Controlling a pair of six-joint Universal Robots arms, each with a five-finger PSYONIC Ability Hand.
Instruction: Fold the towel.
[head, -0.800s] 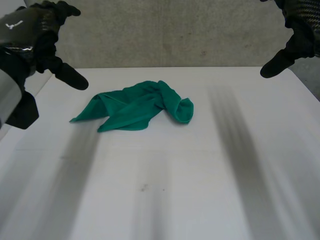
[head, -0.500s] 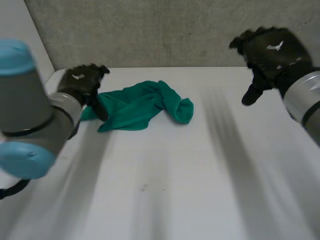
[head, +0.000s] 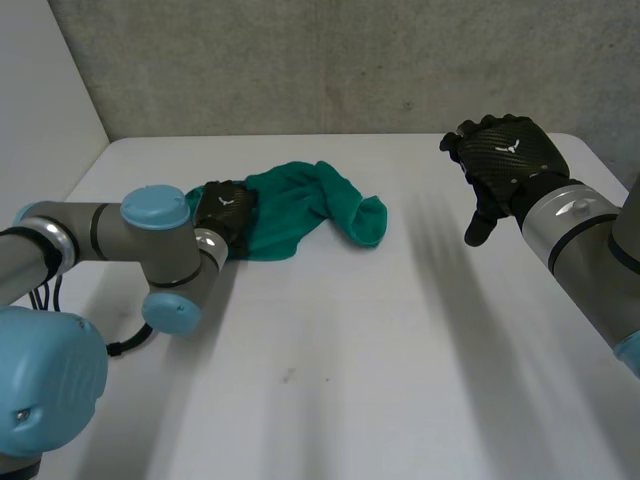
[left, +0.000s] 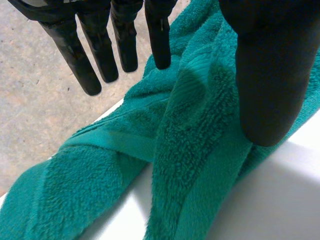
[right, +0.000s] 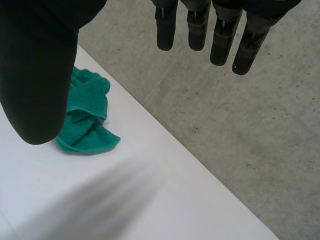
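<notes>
movement first: left hand (head: 225, 213) has dropped from up high at the robot's left side onto the left end of the crumpled green terry towel (head: 300, 205). right hand (head: 505, 160) has swung in from the far right corner toward the middle. towel itself has not shifted, same bunched heap with a rolled lump at its right end.

left wrist view: left hand (left: 270, 75) is spread, fingers (left: 75, 50) straight and thumb apart, with the towel (left: 190, 150) lying under the palm between them. nothing pinched yet. cannot tell whether the thumb tip touches the pile. right wrist view: right hand (right: 40, 75) is also spread and empty, fingers straight, and the towel (right: 85, 120) is well apart from it beyond the thumb.

judgement: this is the reach-in stage, no fold begun. towel needs grabbing and spreading flat before any fold, and the left hand looks about ready to close on its end.

room: towel sits on the far half of the white worktop (head: 350, 360), near the back edge below the grey wall (head: 330, 60). near half is bare, as is the stretch between towel and right hand, so plenty of space to pull it forward and flatten it. less slack behind the towel and toward the worktop's left edge, where the left arm reaches in.
</notes>
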